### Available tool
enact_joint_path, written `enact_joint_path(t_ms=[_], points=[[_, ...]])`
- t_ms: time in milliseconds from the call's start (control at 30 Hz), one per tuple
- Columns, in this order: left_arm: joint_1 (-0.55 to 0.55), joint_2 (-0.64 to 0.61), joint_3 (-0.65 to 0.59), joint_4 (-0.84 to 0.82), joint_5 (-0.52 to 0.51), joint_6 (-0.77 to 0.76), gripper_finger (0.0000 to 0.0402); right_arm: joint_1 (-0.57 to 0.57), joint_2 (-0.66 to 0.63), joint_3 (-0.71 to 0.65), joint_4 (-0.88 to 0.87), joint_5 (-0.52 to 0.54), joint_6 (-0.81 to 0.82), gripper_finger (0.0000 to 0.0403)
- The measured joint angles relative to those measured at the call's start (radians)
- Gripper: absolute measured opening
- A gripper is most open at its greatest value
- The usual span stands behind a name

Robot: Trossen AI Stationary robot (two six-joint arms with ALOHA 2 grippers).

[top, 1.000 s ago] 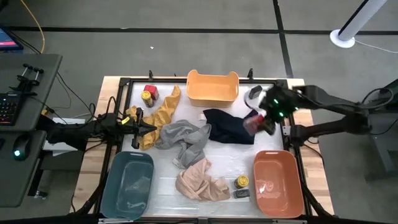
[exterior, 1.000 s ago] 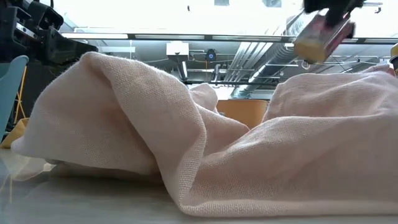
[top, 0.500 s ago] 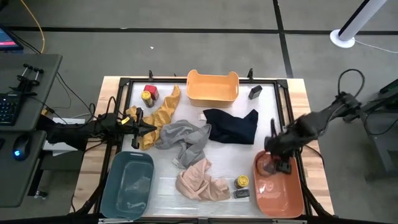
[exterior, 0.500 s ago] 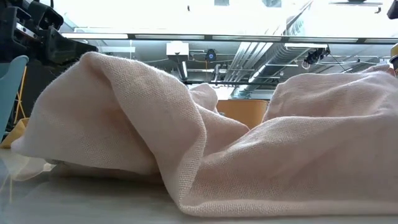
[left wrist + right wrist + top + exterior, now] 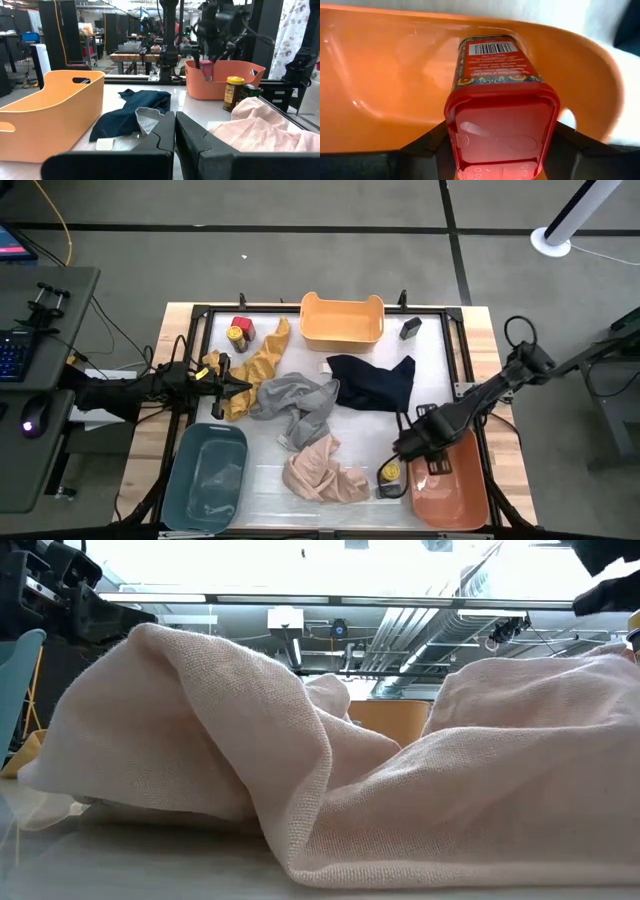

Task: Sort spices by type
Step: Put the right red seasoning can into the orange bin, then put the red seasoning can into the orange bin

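Right gripper: over the coral bin's far end, fingers closed on a red tin, judged ready for release there.
Left gripper: parked by the yellow cloth, fingers closed, empty.
Other spices: yellow-lidded jar and dark tin on the bench beside the bin.

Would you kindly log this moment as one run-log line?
right gripper: shut on red tin, over salmon bin | left gripper: shut, idle by yellow cloth | yellow-lidded jar: beside bin
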Motion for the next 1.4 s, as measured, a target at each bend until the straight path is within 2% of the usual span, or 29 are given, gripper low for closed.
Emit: enact_joint_path(t_ms=[100,200,367,800,1067,1167,1300,1400], points=[[0.0,0.0,0.0,0.0,0.0,0.0,0.0,0.0,0.007,-0.066,0.022,-0.027,0.028,0.021],[0.0,0.0,0.0,0.0,0.0,0.0,0.0,0.0,0.007,-0.123,0.043,-0.026,0.084,0.0228],[0.0,0.0,0.0,0.0,0.0,0.0,0.0,-0.013,0.006,-0.139,0.08,-0.01,0.086,0.0248],[0.0,0.0,0.0,0.0,0.0,0.0,0.0,-0.012,-0.001,-0.08,0.101,0.053,0.031,0.0253],[0.0,0.0,0.0,0.0,0.0,0.0,0.0,-0.013,-0.102,0.01,0.007,0.059,-0.014,0.0254],[0.0,0.0,0.0,0.0,0.0,0.0,0.0,-0.03,-0.159,0.055,-0.012,0.146,0.026,0.0254],[0.0,0.0,0.0,0.0,0.0,0.0,0.0,-0.116,-0.224,0.091,0.003,0.387,0.105,0.0254],[0.0,0.0,0.0,0.0,0.0,0.0,0.0,-0.228,-0.242,0.096,0.042,0.427,0.079,0.0255]])
